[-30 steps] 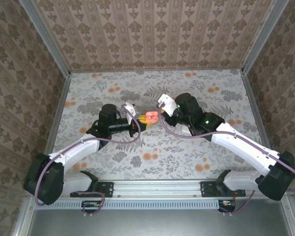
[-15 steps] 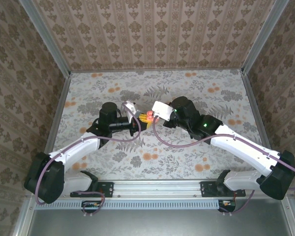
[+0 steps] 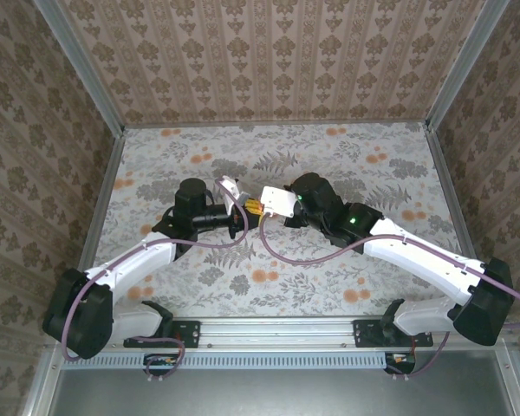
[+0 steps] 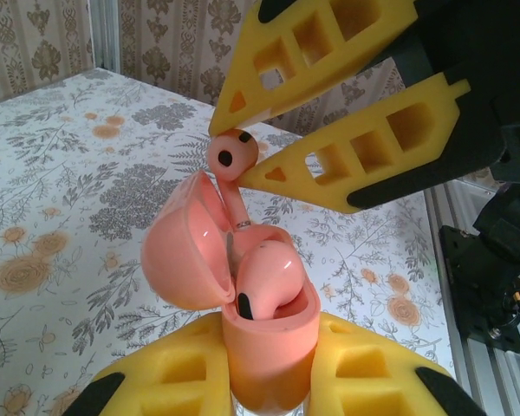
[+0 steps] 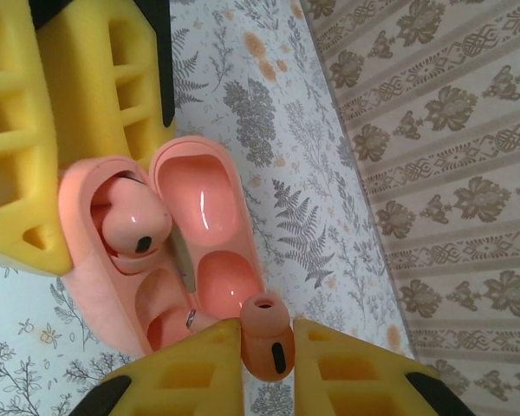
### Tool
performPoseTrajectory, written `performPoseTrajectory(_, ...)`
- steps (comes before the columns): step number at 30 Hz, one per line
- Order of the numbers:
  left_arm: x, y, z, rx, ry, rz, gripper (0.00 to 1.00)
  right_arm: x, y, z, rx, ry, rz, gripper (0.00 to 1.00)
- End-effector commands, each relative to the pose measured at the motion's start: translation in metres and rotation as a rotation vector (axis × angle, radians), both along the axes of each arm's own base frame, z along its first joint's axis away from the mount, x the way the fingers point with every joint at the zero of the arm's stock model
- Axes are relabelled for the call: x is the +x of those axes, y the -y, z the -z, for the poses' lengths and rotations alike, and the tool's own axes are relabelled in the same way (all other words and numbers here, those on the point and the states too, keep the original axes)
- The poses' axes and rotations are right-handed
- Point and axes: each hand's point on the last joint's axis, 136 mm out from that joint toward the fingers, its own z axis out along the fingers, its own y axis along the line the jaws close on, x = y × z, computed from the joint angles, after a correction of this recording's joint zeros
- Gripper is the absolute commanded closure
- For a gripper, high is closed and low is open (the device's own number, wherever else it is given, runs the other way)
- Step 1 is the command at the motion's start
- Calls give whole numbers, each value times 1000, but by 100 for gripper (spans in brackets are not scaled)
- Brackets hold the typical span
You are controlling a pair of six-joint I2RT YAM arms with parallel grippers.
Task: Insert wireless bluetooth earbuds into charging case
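The left gripper (image 4: 269, 386) is clamped on the base of the coral charging case (image 4: 273, 347). It holds the case upright, lid (image 4: 186, 260) open, above the middle of the floral table (image 3: 329, 156). One earbud (image 4: 269, 277) sits in its socket. The right gripper (image 5: 267, 351) pinches the other earbud (image 5: 266, 334) by its head, with the stem at the mouth of the free socket.

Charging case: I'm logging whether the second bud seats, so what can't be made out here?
Left wrist: the held earbud's stem tip, hidden behind the seated earbud in the charging case.
Right wrist: the socket's depth, covered by the right gripper.
Top external: case and earbuds, too small, under the right wrist's white housing.
Left wrist: the case's base, buried in the left gripper.
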Motion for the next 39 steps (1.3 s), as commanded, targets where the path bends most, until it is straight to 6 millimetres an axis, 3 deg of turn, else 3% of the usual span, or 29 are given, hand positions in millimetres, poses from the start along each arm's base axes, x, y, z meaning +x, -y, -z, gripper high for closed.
performPoseTrajectory(1,-2,4,-19,-34,20,26,92,5,3,-7,-51,34,9,82)
performPoseTrajectory(27,-1,3,-30,-49,53,14,92,-19,-5,22,-164,-26,-92,81)
performPoseTrajectory(39,-2,6,-35,-53,68,22,92,-15,-6,26,-160,-46,-57,79)
